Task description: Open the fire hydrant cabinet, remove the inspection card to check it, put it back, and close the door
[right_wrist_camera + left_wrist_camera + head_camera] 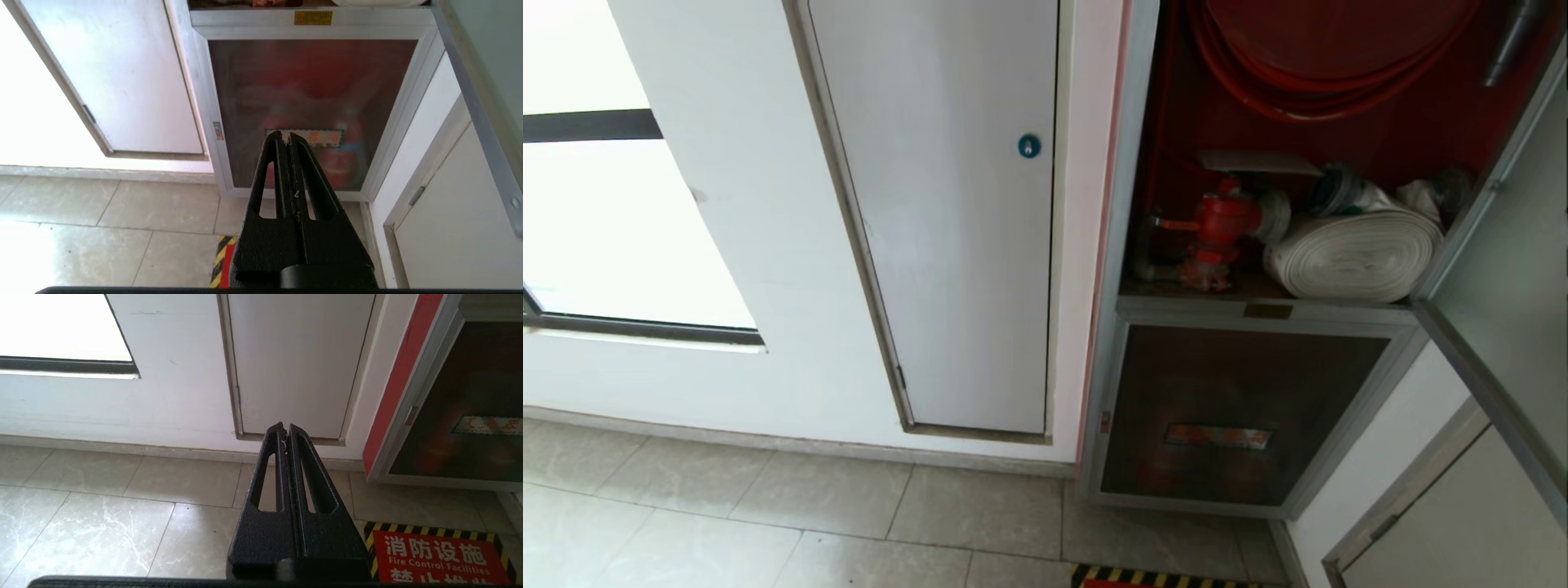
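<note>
Red cabinet (1143, 122) open: one valve (1217, 229), one rolled hose (1356, 253), two closed pincers.

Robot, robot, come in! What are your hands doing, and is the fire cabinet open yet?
Left gripper shut, empty, low over the floor. Right gripper shut, empty, facing the lower glass panel. Fire hydrant cabinet open, door swung right. Nothing in the way.

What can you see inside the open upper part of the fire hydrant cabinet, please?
Inside the fire hydrant cabinet: a red hose reel, a red hydrant valve and a white rolled hose. A flat white card is visible on top of the valve; whatever lies behind the hose is hidden.
</note>
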